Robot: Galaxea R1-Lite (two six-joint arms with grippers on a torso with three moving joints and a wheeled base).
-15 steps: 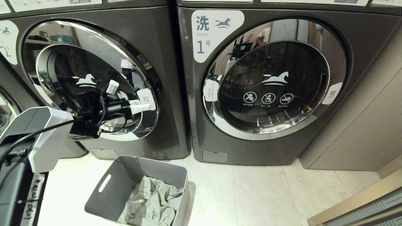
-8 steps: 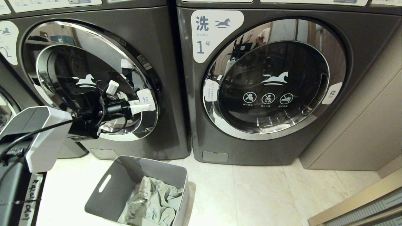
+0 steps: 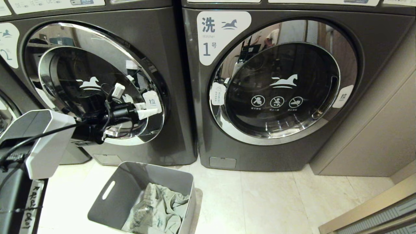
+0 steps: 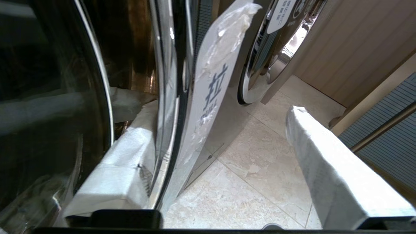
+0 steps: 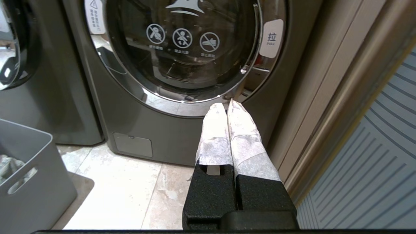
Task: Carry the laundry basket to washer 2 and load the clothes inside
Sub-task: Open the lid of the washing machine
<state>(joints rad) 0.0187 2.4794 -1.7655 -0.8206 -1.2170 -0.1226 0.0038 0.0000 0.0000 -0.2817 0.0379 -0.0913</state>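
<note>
Washer 2 [image 3: 162,48] is the dark grey machine on the left, and its chrome-rimmed glass door [image 3: 81,65] stands slightly ajar. My left gripper [image 3: 148,110] is at the door's right edge by the white pull label [image 3: 152,100]. In the left wrist view the left gripper [image 4: 221,110] is open: one taped finger [image 4: 130,156] lies behind the door rim [image 4: 169,97] and the other [image 4: 325,162] stands well clear of it. The grey laundry basket [image 3: 123,185] sits on the floor below, with the pale green-grey clothes [image 3: 159,208] inside. My right gripper [image 5: 227,105] is shut and empty.
Washer 1 [image 3: 373,42] stands closed to the right of washer 2, with my right gripper low in front of it. A beige panel wall [image 3: 373,136] follows on the right, then a slatted panel [image 5: 373,162]. Pale floor tiles [image 3: 276,201] lie beside the basket.
The left gripper's fingers have spread apart at the door's edge, letting go of the rim. The door, basket and right arm have stayed where they were.
</note>
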